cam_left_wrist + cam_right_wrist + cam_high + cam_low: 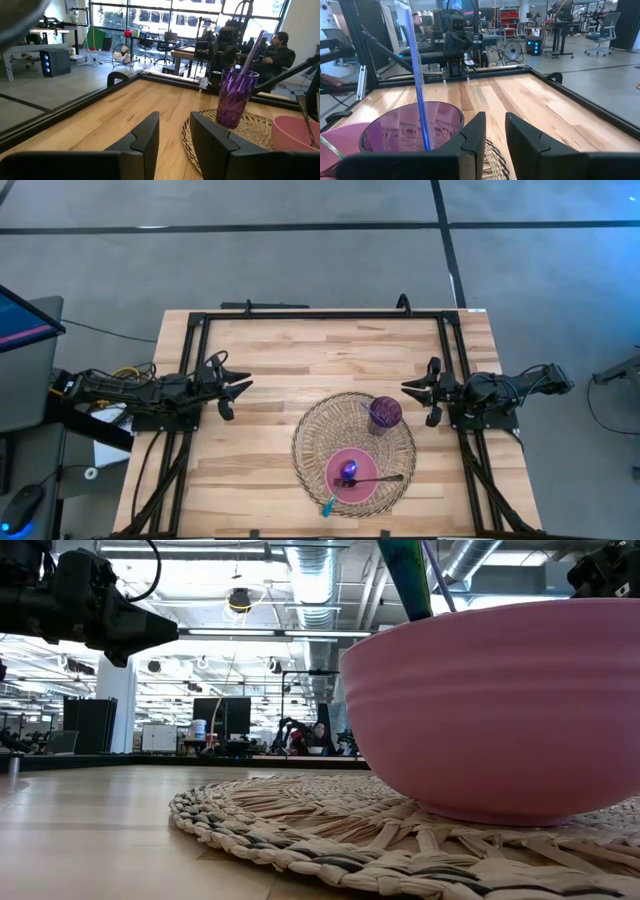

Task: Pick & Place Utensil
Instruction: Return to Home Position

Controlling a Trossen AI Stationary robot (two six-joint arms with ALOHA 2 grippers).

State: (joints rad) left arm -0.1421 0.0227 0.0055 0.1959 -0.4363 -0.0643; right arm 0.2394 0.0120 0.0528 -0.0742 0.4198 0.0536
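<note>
A round woven placemat (310, 442) lies on the wooden table. On it stand a purple faceted cup (386, 414) and a pink bowl (368, 488). A thin stick stands in the cup (417, 75), leaning on its rim. A dark-handled spoon (375, 478) lies in the bowl with its handle on the rim. A teal-handled utensil (328, 505) sticks out over the bowl's near-left rim. My left gripper (243, 388) is open, over bare wood left of the mat. My right gripper (408, 390) is open, just right of the cup. Neither touches anything.
A black metal frame (320, 315) runs round the table's far, left and right sides. Bare wood (270, 350) lies between the mat and the far and left edges. In the low view the bowl (500, 710) fills the near right. People sit in the room beyond (277, 50).
</note>
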